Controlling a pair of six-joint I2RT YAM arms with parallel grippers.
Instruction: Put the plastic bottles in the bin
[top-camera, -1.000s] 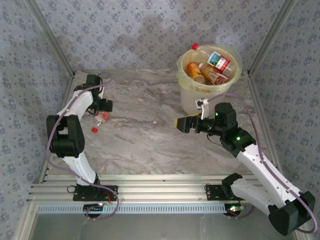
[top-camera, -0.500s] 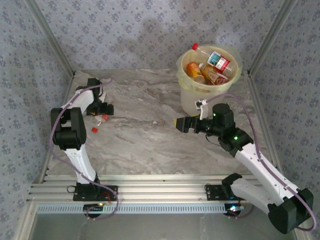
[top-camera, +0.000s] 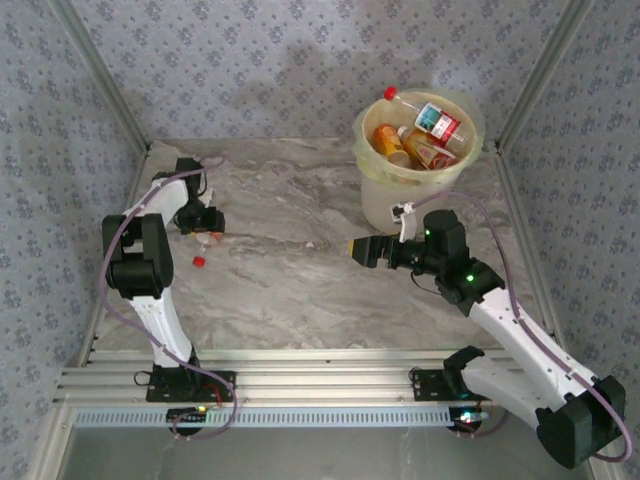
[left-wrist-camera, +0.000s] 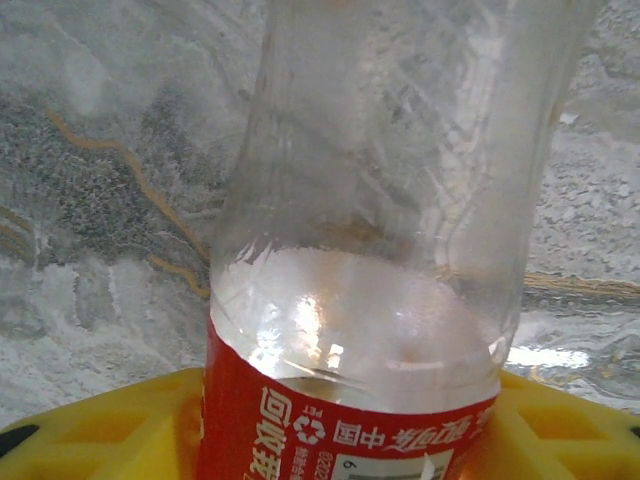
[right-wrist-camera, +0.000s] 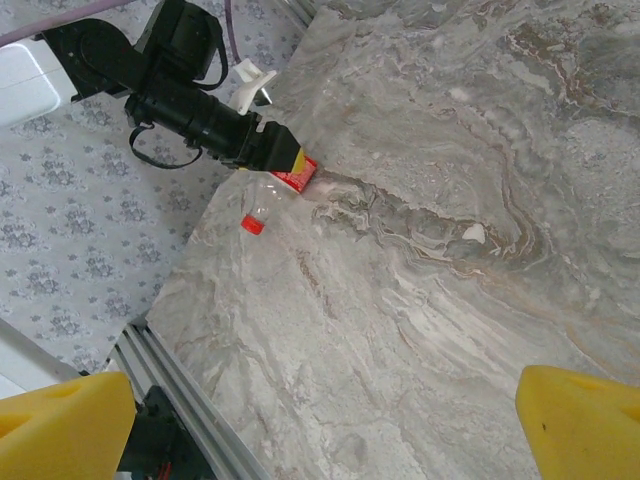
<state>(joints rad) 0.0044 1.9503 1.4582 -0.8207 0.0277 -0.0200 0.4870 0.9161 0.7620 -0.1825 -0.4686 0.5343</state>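
Note:
One clear plastic bottle (top-camera: 204, 246) with a red label and red cap lies at the table's left side, cap toward the near edge. My left gripper (top-camera: 207, 226) is shut on its labelled end. In the left wrist view the bottle (left-wrist-camera: 370, 320) stands between the yellow fingers (left-wrist-camera: 95, 430), which touch both sides of the label. The right wrist view shows the same bottle (right-wrist-camera: 268, 197) held by the left gripper (right-wrist-camera: 285, 158). The cream bin (top-camera: 380, 195) at the back right holds several bottles (top-camera: 440, 123). My right gripper (top-camera: 357, 246) hovers open in front of the bin, its yellow fingers (right-wrist-camera: 70, 415) wide apart over bare marble.
Patterned walls and metal posts close in the table on three sides. Aluminium rails (top-camera: 300, 385) run along the near edge by the arm bases. The left arm's black links and cable (right-wrist-camera: 170, 85) lean over the table's left edge.
The left gripper has come down and settled on the bottle's labelled end, and the bottle's red cap has slid a little to the right. The right arm has barely moved.

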